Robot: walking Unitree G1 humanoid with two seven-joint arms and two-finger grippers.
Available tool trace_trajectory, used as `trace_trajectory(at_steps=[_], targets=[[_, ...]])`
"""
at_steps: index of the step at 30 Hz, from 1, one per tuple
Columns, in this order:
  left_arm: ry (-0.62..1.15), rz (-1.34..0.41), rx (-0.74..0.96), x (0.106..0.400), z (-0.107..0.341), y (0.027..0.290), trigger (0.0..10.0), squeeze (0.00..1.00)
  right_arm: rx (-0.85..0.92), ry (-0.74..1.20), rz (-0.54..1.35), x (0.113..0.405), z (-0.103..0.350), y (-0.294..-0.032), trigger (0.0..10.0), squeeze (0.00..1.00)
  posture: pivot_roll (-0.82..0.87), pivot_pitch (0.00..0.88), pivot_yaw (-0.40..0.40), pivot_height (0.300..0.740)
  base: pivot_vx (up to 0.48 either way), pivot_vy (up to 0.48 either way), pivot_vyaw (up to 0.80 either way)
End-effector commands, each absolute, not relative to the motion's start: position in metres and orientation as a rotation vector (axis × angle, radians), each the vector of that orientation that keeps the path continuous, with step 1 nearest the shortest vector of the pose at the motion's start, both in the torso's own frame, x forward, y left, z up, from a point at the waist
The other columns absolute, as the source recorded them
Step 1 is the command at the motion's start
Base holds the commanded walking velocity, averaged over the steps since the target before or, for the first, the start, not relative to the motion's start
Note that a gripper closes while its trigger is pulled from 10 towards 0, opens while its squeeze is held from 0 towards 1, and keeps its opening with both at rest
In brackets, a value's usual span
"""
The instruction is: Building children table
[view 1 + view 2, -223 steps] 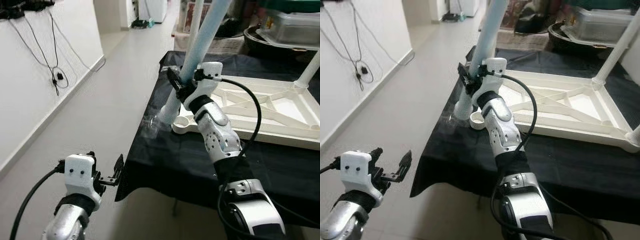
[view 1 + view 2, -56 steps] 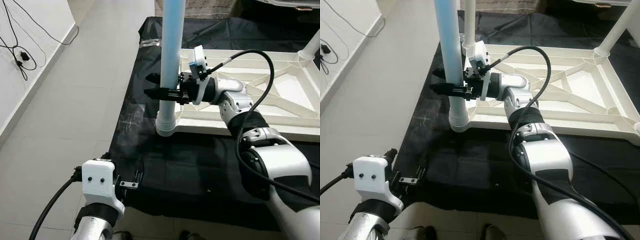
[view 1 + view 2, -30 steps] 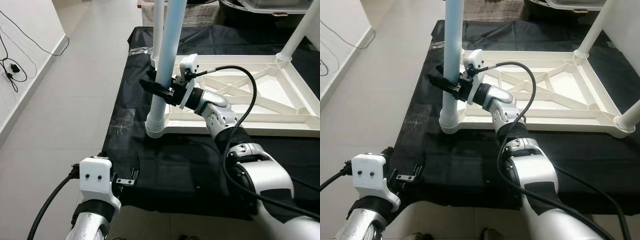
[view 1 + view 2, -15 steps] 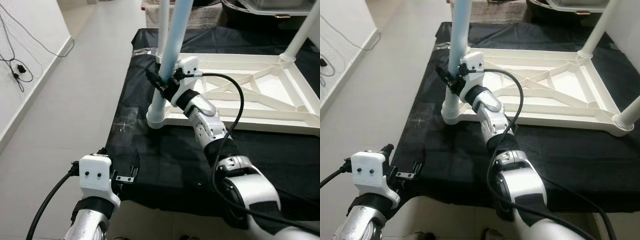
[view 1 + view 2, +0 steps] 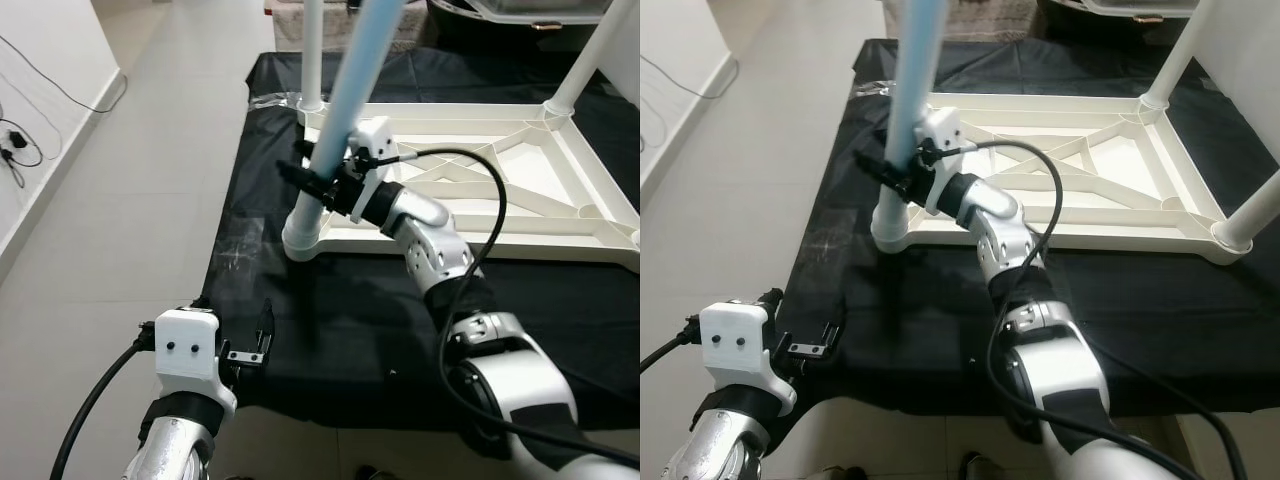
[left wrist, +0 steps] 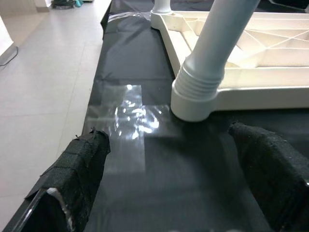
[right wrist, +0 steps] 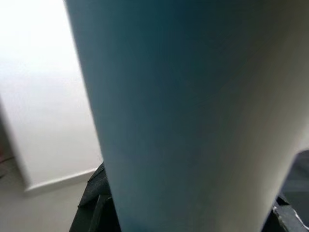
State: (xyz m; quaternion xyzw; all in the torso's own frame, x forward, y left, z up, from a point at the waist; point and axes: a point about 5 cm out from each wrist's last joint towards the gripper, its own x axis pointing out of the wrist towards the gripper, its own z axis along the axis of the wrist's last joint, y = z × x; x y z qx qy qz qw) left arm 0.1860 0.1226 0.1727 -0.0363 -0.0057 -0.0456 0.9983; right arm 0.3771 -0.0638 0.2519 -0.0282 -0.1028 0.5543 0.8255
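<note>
A light blue table leg (image 5: 350,90) leans to the right. Its ribbed white end (image 6: 198,90) sits at the near-left corner socket of the upturned white table top (image 5: 500,190). My right gripper (image 5: 308,182) is shut around the lower part of this leg, just above the ribbed end. Up close in the right wrist view, the blue leg (image 7: 183,121) runs between the fingers. My left gripper (image 5: 250,349) hangs low off the table's front-left edge, open and holding nothing. In the left wrist view its fingers (image 6: 77,179) frame the leg's base from a distance.
White legs stand in the table top's far-left corner (image 5: 313,50), far-right corner (image 5: 590,60) and near-right corner (image 5: 1250,215). A black cloth (image 5: 350,320) covers the work table, with a clear tape patch (image 6: 128,113). Open floor (image 5: 130,200) lies left; cables (image 5: 20,140) hang on the wall.
The blue leg now leans further to the right than half a second ago, with its base still at the corner. My right wrist has turned with it. The left gripper has shifted a little.
</note>
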Motion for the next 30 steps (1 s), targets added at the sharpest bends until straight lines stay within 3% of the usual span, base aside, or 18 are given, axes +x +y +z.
trace_trajectory(at_steps=[1,10,25,29,30], targets=[[-0.003,-0.086,-0.061,0.185,0.171,0.125,10.0,0.0,-0.007,0.22,1.36,0.358,0.17,-0.06,10.0,0.0,0.14,0.238,-0.023,0.74,0.0,0.0,0.0],[-0.008,-0.085,-0.058,0.186,0.172,0.126,10.0,0.0,0.013,0.322,1.764,0.332,0.176,-0.071,10.0,0.0,0.14,0.24,-0.024,0.74,0.0,0.0,0.0],[-0.004,-0.093,-0.064,0.185,0.171,0.123,10.0,0.0,0.041,0.339,1.878,0.321,0.184,-0.072,10.0,0.0,0.14,0.247,-0.027,0.74,0.0,0.0,0.0],[0.048,-0.224,-0.116,0.178,0.166,0.109,10.0,0.0,0.011,0.322,1.916,0.318,0.186,-0.068,10.0,0.0,0.14,0.249,-0.029,0.74,0.0,0.0,0.0],[0.093,-0.324,-0.144,0.169,0.16,0.097,10.0,0.0,-0.003,0.307,1.926,0.318,0.187,-0.065,10.0,0.0,0.14,0.249,-0.029,0.74,0.0,0.0,0.0]])
